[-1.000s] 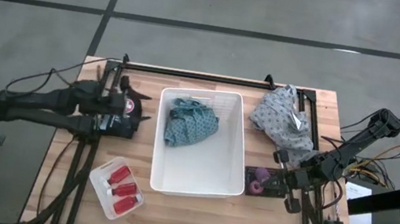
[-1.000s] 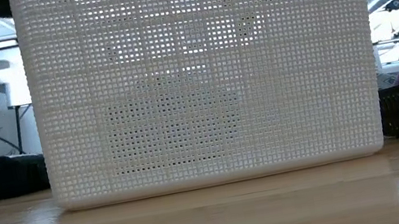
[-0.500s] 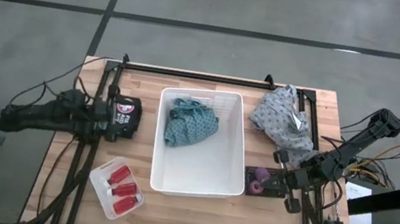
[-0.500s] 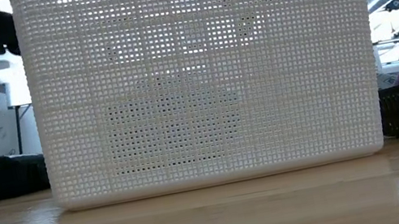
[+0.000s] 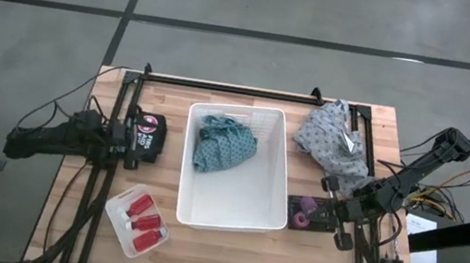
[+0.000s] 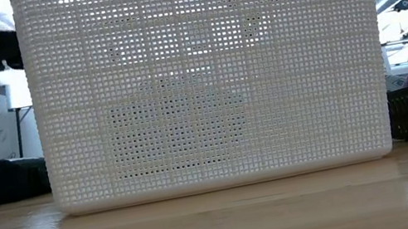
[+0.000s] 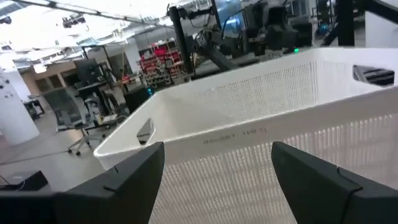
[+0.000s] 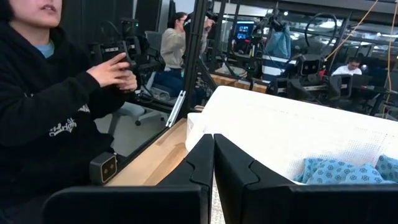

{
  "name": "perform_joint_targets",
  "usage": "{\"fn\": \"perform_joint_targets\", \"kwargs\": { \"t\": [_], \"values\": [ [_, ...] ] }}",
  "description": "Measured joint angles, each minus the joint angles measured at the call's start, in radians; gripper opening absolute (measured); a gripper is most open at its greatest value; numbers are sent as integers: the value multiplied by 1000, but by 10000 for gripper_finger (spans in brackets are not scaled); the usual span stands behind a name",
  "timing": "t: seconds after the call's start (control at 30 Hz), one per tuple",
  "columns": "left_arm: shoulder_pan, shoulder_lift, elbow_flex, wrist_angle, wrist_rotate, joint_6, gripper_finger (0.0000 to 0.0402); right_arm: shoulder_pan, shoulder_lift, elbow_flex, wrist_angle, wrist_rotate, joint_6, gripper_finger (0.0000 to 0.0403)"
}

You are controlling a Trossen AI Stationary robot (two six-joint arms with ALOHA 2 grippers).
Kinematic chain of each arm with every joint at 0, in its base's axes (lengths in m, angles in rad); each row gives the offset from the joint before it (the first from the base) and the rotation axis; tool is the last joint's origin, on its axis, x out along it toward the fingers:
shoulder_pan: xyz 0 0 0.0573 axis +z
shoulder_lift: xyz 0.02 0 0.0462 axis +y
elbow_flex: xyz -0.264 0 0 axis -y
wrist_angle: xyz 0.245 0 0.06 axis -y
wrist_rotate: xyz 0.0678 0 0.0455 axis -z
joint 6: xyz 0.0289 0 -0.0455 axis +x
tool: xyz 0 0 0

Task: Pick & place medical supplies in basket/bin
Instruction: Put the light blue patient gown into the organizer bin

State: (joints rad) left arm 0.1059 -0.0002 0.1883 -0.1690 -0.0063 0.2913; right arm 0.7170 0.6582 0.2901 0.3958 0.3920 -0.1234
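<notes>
Wooden counter [image 5: 169, 136] carries a deep white basket [image 5: 276, 180] at its middle, and the teal cloth [image 5: 224, 145] already lies inside, toward the far end. At the left edge the left hand [image 5: 133, 138] is empty with fingers apart, probably free for a next pick. 3 red bottles [image 5: 143, 223] sit in the small tray [image 5: 119, 205] at the near left corner. The grey cloth [image 5: 331, 138] lies near the far right corner. The right hand [image 5: 328, 211], fingers together and holding nothing, waits beside a purple roll [image 5: 301, 220].
</notes>
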Motion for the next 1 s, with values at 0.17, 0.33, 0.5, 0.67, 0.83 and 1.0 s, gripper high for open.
{"fn": "perform_joint_targets", "kwargs": {
  "t": [0.17, 0.33, 0.5, 0.67, 0.83, 1.0],
  "values": [
    [0, 0, -33, -40, 0, -11, 301, 0, 0, 0, 1, 0, 0, 8],
    [0, 0, -103, 18, -30, -17, 301, 0, 0, 0, 1, 0, 0, 8],
    [0, 14, -141, 75, -34, -30, 301, 0, 0, 0, 1, 0, 0, 8],
    [0, 47, -140, 71, -30, -30, 301, 0, 0, 0, 0, 0, 0, 8],
    [0, 84, -140, 70, -30, -54, 301, 0, 0, 0, 0, 0, 0, 8],
    [0, 94, -140, 68, -22, -142, 301, 0, 0, 0, -1, 0, 0, 8]
  ]
}}
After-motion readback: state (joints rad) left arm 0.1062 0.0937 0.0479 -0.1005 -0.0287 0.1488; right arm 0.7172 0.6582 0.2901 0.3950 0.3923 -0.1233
